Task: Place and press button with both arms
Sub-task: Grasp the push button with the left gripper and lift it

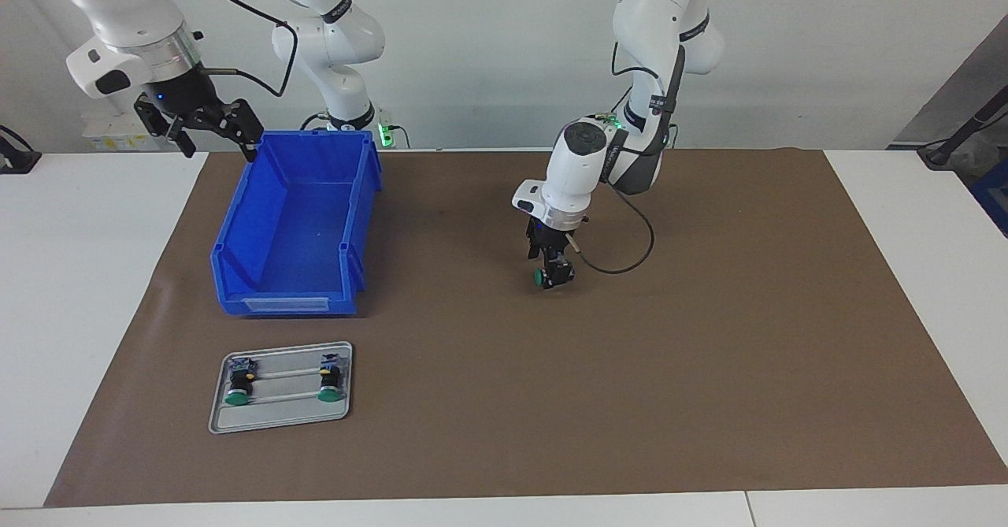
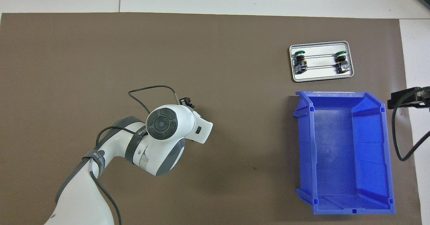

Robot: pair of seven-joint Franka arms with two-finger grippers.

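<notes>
- The left gripper hangs low over the middle of the brown mat, pointing down, its fingers open around a button.
- The button, not yet held, lies sideways: its green cap faces the right arm's end of the table, and the dark body sits between the fingers. Whether it touches the mat cannot be told.
- In the overhead view the left arm's wrist covers the gripper and the button; only a dark bit of the gripper shows past the wrist.
- The right gripper waits in the air, above the end of the blue bin that is nearest the tray, fingers apart and empty.
- The bin stands open on the mat toward the right arm's end of the table.
- A grey tray lies on the mat, farther from the robots than the bin and just beside it.
- Two more buttons lie in the tray, one toward each end, the other apart from it, green caps pointing away from the robots.
</notes>
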